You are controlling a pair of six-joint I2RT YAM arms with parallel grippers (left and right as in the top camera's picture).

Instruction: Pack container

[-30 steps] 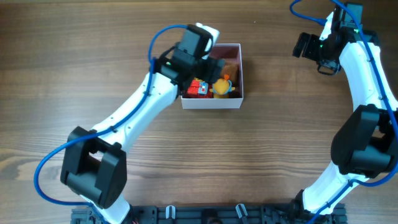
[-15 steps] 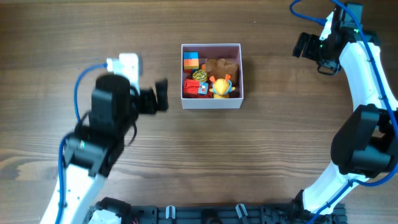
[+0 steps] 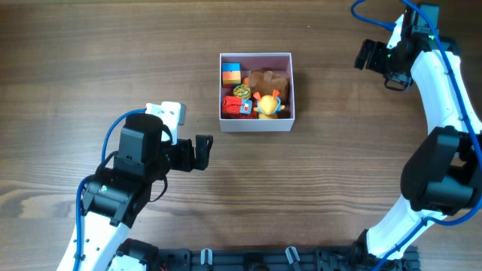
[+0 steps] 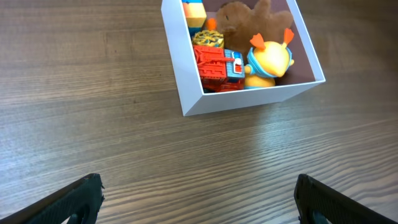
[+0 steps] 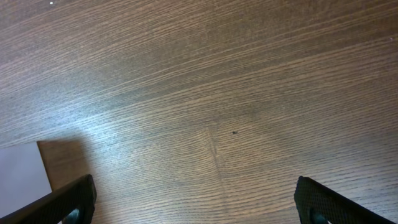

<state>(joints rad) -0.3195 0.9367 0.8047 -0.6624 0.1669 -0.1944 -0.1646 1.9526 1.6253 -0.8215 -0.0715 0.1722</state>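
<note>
The container [image 3: 256, 126] is a square white box at the table's middle back, and it also shows in the left wrist view [image 4: 249, 101]. It holds several toys: a yellow duck [image 3: 266, 105], a red block toy [image 3: 235, 107], a brown plush [image 3: 269, 80], and an orange-and-blue block [image 3: 230, 72]. My left gripper [image 3: 202, 153] is open and empty, high over the bare table to the front left of the box. My right gripper [image 3: 367, 54] is open and empty at the far right back, well away from the box.
Wood-grain table all around. A corner of the container's white wall [image 5: 22, 171] shows at the left edge of the right wrist view. The arm bases stand along the front edge.
My left arm has drawn back from over the container to the front left. It is empty now, and the box's toys are uncovered. The right arm has not moved.
</note>
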